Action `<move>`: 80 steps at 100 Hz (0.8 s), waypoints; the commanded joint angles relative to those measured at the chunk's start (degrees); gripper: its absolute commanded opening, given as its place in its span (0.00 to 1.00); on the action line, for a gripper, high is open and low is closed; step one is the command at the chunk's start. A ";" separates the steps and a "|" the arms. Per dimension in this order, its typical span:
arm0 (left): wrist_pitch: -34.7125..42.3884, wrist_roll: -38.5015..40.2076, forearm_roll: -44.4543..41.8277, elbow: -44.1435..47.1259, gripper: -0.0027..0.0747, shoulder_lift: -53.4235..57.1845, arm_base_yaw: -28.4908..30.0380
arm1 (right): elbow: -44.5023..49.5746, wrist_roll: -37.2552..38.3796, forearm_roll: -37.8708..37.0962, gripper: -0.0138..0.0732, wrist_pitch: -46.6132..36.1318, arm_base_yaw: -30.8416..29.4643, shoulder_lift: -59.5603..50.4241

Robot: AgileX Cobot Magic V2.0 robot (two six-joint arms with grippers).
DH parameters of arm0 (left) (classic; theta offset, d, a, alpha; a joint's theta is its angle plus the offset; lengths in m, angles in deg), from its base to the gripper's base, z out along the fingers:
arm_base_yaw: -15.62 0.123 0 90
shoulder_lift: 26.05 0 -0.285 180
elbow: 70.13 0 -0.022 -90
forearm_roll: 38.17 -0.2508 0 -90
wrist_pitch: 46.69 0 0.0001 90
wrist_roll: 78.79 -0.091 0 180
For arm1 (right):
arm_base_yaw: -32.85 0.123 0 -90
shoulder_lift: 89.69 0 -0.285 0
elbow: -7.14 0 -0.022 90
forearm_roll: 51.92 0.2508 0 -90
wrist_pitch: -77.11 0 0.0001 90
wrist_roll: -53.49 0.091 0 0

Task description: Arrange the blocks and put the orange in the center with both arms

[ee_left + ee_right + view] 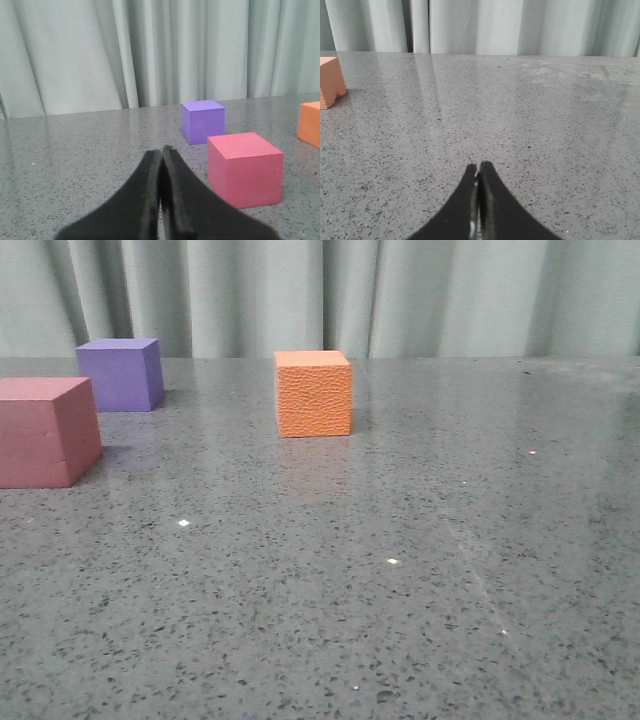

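Observation:
In the front view the orange cube (pixel 313 393) stands at mid-table, the purple cube (pixel 120 374) far left at the back, and the pink-red cube (pixel 45 431) at the left edge, nearer me. No gripper shows in the front view. My left gripper (pixel 161 151) is shut and empty; ahead of it stand the pink-red cube (pixel 245 168), the purple cube (pixel 202 121) behind it, and a part of the orange cube (pixel 310 123) at the frame edge. My right gripper (pixel 478 166) is shut and empty over bare tabletop, with the orange cube (pixel 331 81) far off to one side.
The grey speckled tabletop (pixel 400 570) stretches wide in front and to the right. A pale pleated curtain (pixel 320 295) closes off the back edge of the table.

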 commanded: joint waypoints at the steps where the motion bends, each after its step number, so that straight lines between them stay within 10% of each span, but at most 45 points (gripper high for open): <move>1: 4.42 0.52 0.49 3.11 0.02 1.95 -0.10 | -0.77 -0.55 0.03 0.08 -5.12 -0.33 -1.07; 80: 10.39 0.82 0.49 0.22 0.02 1.95 -0.10 | -0.77 -0.55 0.03 0.08 -5.12 -0.33 -1.07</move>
